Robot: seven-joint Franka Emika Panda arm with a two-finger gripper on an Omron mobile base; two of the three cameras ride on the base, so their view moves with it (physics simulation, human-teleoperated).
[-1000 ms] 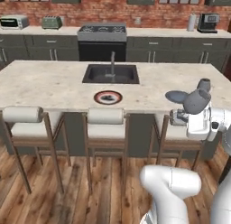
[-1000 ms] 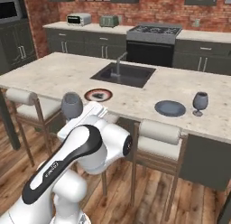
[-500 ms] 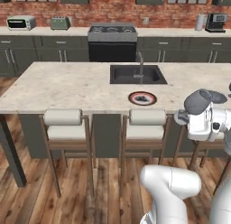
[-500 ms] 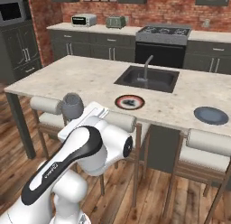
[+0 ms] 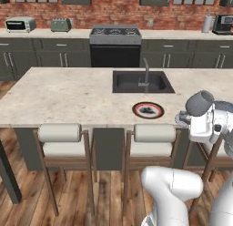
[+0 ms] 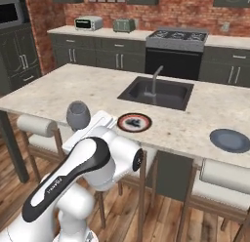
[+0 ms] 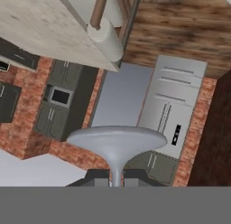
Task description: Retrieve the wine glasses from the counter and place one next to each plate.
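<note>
- Carefully lower the wine glass (image 6: 78, 115) just beside the red-rimmed plate (image 6: 134, 122), stem upright; the fingers (image 7: 92, 177) pinch its stem, holding it above the surface's (image 6: 88, 90) near edge.
- Centre: black sink (image 6: 156, 92) and tap behind the plate; stools (image 5: 60, 138) below crowd the arm.
- Right: blue plate (image 6: 230, 140).

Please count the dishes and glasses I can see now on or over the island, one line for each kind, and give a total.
Plates: 2, the white plate with the red rim near the sink, and the blue plate further along the island.
Wine glasses: 1, the dark wine glass held by its stem in the shut tool, above the stools.
Total: 3
</note>
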